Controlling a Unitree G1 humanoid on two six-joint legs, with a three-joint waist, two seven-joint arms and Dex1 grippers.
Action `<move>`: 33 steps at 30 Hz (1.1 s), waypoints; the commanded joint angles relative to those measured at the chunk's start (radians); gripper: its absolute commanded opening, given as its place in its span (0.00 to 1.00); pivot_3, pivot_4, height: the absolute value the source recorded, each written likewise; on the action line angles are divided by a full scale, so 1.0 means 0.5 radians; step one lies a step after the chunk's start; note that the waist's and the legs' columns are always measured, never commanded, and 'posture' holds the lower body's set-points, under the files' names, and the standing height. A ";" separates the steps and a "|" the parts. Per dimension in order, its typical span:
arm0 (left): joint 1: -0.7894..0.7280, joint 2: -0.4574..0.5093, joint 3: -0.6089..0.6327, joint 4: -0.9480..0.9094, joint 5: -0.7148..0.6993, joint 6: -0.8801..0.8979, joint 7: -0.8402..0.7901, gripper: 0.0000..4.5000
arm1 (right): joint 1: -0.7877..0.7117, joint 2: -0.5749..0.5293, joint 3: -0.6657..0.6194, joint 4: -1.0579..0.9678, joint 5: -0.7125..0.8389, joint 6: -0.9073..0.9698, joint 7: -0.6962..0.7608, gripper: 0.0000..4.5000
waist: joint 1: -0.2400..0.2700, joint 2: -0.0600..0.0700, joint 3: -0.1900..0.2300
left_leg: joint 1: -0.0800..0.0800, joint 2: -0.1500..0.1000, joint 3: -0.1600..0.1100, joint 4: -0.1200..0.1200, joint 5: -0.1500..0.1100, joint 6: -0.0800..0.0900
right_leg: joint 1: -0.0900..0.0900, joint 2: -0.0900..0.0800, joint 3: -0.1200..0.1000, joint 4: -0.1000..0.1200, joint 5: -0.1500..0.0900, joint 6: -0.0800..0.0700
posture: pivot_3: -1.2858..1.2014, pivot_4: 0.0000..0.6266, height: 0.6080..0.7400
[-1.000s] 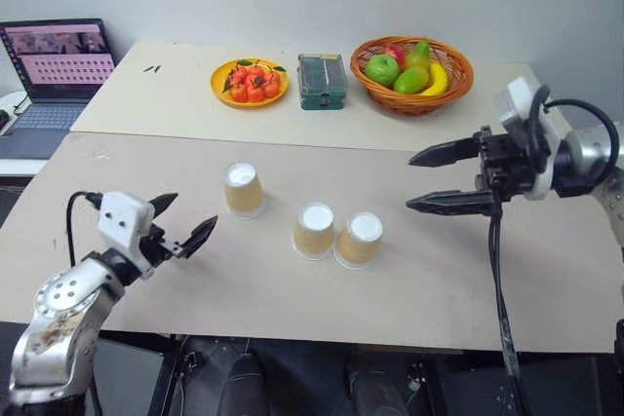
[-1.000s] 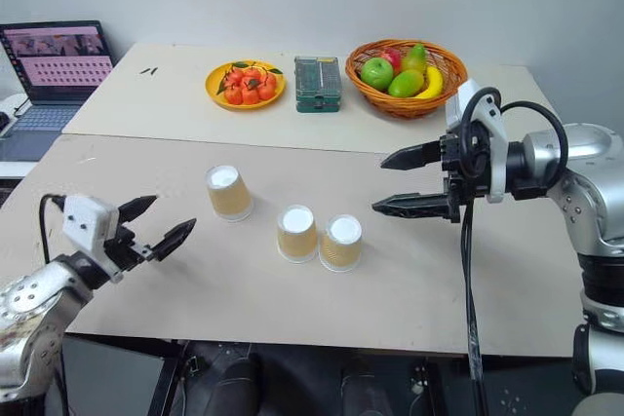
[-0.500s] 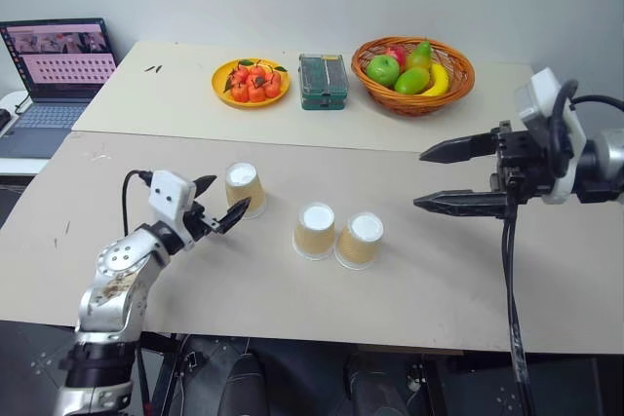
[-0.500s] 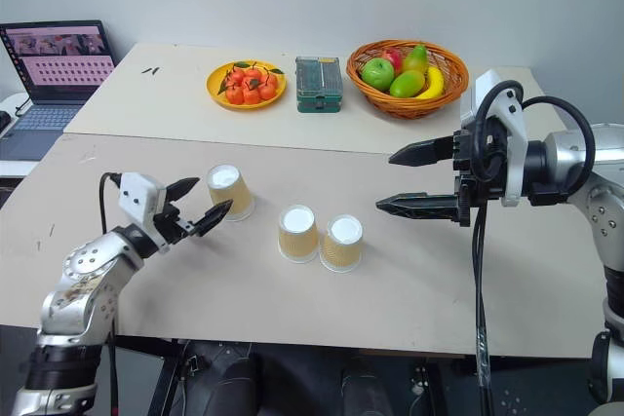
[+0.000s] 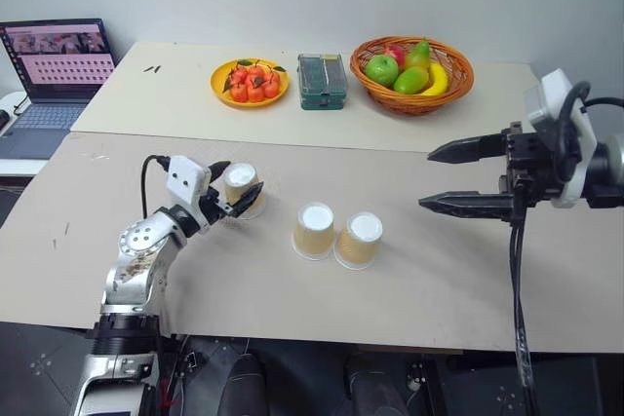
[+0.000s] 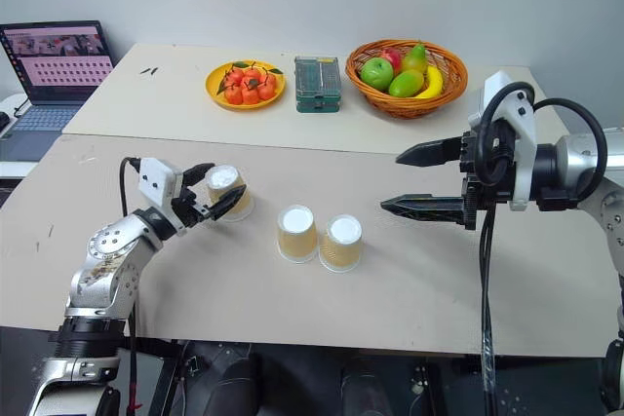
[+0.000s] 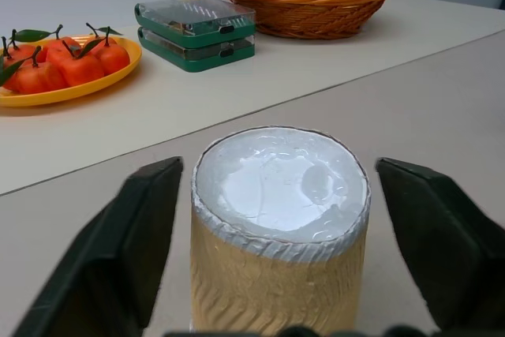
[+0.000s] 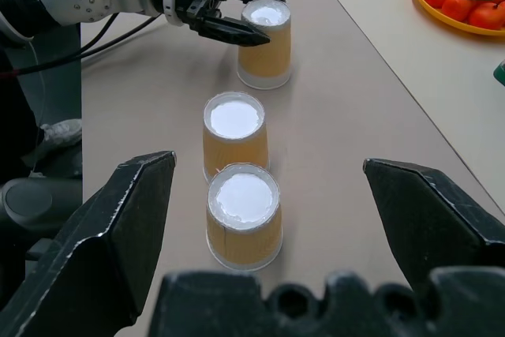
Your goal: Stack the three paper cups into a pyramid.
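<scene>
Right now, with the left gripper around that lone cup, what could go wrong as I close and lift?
1. In the left wrist view the left gripper's fingers stand either side of the lone cup with gaps, not yet pinching; closing hard may crush the thin paper, closing lightly may let it slip.
2. The two base cups stand touching, inverted; a clumsy placement could knock them apart.

laptop (image 5: 57, 62), orange plate (image 5: 250, 82) — fruit basket (image 5: 411, 74)

Bare tabletop (image 5: 439, 270) lies open below the right gripper (image 5: 448, 178), with two touching paper cups (image 5: 336, 233) beyond its fingertips.
</scene>
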 commanded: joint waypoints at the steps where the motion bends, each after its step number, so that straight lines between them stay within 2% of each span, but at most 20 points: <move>1: -0.031 -0.018 0.004 -0.025 -0.012 -0.041 -0.015 0.58 | -0.003 -0.052 -0.100 -0.033 0.027 -0.008 -0.017 1.00 | 0.000 0.000 0.000 | 0.000 0.000 0.000 0.000 0.000 0.000 | 0.000 0.000 0.000 0.000 0.000 0.000 | 0.52 0.24 1.00; 10: -0.193 -0.013 0.013 -0.148 -0.080 0.083 -0.002 0.58 | 0.000 -0.046 -0.099 -0.028 0.031 -0.022 -0.053 1.00 | 0.002 0.000 0.000 | 0.000 0.000 0.000 0.000 0.000 0.000 | 0.000 0.000 0.000 0.000 0.000 0.001 | 0.52 0.24 1.00; 16: -0.554 0.039 -0.107 -0.224 -0.247 0.366 -0.249 0.58 | 0.088 -0.027 -0.162 -0.083 0.081 0.005 -0.107 1.00 | 0.023 0.000 0.000 | -0.001 0.000 0.000 0.000 0.000 0.000 | 0.001 0.000 0.000 -0.001 0.000 0.002 | 0.52 0.24 1.00; 21: -0.817 0.106 -0.232 -0.129 -0.335 0.516 -0.565 0.58 | 0.336 -0.046 -0.279 -0.191 0.116 0.005 -0.112 1.00 | 0.023 0.000 0.000 | -0.001 0.000 -0.001 -0.001 0.000 0.000 | 0.000 0.001 0.000 0.001 0.000 0.003 | 0.52 0.24 1.00; 27: -1.067 -0.015 -0.323 -0.086 -0.434 0.696 -0.671 0.58 | 0.509 0.000 -0.349 -0.260 0.081 -0.025 -0.274 1.00 | 0.024 0.000 0.000 | -0.001 0.000 -0.001 0.003 0.000 0.000 | 0.002 0.001 0.000 0.002 -0.001 0.005 | 0.52 0.24 1.00; 33: -1.082 -0.073 -0.401 -0.173 -0.486 0.834 -0.730 0.58 | 0.607 0.045 -0.424 -0.353 0.142 -0.006 -0.393 1.00 | 0.010 0.001 0.000 | -0.001 0.000 -0.001 0.001 0.000 0.001 | 0.001 0.001 0.000 0.004 0.000 0.004 | 0.52 0.24 1.00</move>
